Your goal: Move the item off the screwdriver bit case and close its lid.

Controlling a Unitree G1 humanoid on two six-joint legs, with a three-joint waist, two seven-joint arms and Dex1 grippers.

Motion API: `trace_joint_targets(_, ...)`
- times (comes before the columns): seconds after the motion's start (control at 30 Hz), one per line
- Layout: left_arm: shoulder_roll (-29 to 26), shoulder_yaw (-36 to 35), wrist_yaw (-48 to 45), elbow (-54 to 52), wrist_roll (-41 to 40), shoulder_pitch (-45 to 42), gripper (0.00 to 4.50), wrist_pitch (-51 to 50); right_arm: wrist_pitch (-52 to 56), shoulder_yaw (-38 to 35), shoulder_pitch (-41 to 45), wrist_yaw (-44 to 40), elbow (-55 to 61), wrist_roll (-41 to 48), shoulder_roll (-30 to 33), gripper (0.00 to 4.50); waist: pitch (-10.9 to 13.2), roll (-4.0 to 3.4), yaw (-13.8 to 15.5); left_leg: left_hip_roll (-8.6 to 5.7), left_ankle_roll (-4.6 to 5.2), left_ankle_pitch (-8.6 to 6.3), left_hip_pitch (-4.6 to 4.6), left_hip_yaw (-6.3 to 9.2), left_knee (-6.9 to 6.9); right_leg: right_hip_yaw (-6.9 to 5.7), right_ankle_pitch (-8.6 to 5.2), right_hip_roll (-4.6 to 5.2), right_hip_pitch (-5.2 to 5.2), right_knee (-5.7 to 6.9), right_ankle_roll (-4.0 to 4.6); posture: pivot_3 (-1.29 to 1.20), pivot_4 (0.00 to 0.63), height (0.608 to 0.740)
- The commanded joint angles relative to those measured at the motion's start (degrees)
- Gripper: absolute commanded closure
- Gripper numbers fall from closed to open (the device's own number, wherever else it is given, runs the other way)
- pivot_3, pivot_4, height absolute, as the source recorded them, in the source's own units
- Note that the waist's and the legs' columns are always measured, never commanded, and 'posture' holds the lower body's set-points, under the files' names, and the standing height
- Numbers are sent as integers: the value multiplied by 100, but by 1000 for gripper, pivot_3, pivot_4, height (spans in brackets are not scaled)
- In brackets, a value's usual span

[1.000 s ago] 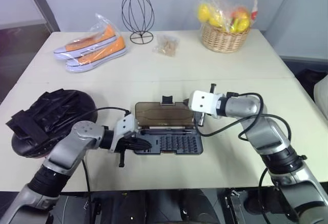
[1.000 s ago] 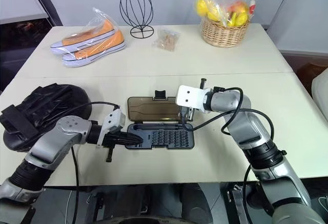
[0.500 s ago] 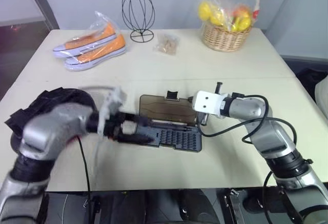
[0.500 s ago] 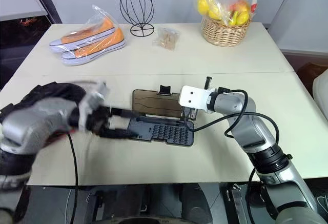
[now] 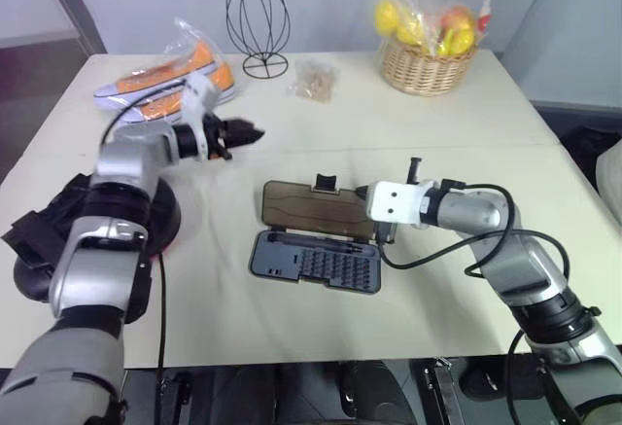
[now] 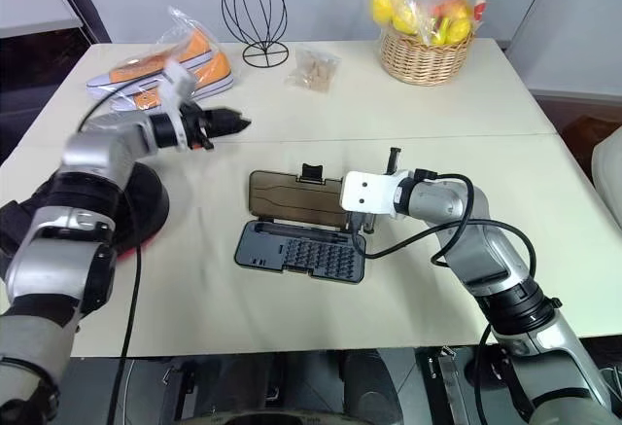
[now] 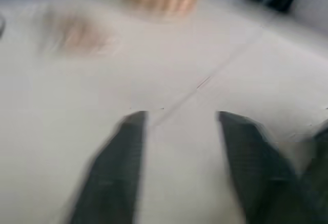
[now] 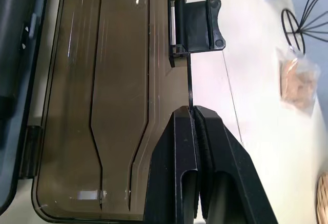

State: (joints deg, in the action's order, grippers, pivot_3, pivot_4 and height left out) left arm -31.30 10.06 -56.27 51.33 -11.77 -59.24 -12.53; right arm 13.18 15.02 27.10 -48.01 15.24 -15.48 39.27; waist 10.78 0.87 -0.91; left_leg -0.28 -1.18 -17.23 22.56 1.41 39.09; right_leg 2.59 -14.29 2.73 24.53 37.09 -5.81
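Observation:
The screwdriver bit case lies open mid-table, its dark grey tray nearest me and its smoky brown lid flat behind it, latch tab at the far edge. The item, a black padded mitt, rests on the table at the left, off the case and partly behind my left arm. My left gripper hangs in the air beyond the mitt, near the sneakers, open and holding nothing, as the left wrist view's gripper confirms. My right gripper is shut, its tips at the lid's right edge.
Orange sneakers in a clear bag lie at the far left. A black wire head form, a small snack bag and a wicker fruit basket line the back. A cable trails from each wrist.
My left arm has swung up and away from the tray's left end to the far left near the sneakers. The case has turned slightly. The right gripper has stayed at the lid.

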Motion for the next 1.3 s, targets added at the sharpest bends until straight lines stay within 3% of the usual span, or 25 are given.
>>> trace_joint_targets(0.03,76,335,-111,446,754,-61,4451,1167,-107,-126,26,3,321,27,54,4500,0,0,13,0,-1,1,9,0,0,0,0,0,9,0,0,0,150,740)
trace_joint_targets(0.17,304,182,-951,426,589,128,4451,1372,-67,-143,5,1,379,35,60,4500,0,0,19,0,-3,1,53,0,2,-4,0,3,47,1,0,0,150,740)
trace_joint_targets(0.37,358,-25,-1920,-82,329,294,4451,817,-41,-160,5,13,444,7,75,4500,0,0,3,-1,-2,1,57,0,6,-9,0,1,48,3,0,0,150,740)
trace_joint_targets(0.63,406,-149,-2109,-309,371,310,4451,555,266,-221,65,-131,676,105,97,4500,0,0,10,-1,-2,1,57,7,9,-9,0,1,47,4,-1,0,150,740)
trace_joint_targets(0.73,415,-132,-2217,-395,379,327,4500,500,460,-279,70,-159,767,184,77,3700,0,0,10,-1,-2,1,58,8,8,-9,0,2,47,4,-1,0,150,740)
trace_joint_targets(0.9,463,-105,-2367,-563,363,379,4500,431,1349,-688,232,-247,1332,738,-72,1301,0,0,13,-1,-2,1,57,9,10,-10,0,2,46,6,-1,0,150,740)
trace_joint_targets(1.03,525,-61,-2541,-785,329,430,4500,273,2635,-1451,397,-495,2106,1851,-155,1301,0,0,17,0,-2,2,57,13,10,-11,0,2,46,8,0,0,150,740)
trace_joint_targets(1.17,530,-11,-2816,-1177,263,556,4500,105,3514,-2436,-58,-1182,2878,3158,405,1301,0,0,58,0,-1,1,61,26,10,-22,0,7,37,2,0,0,150,740)
trace_joint_targets(1.3,408,-58,-3161,-2215,-106,650,4500,-502,4527,-4405,-1737,-2348,3490,4950,997,1301,0,2,122,-1,4,-2,61,27,12,-25,0,11,29,-4,0,0,150,740)
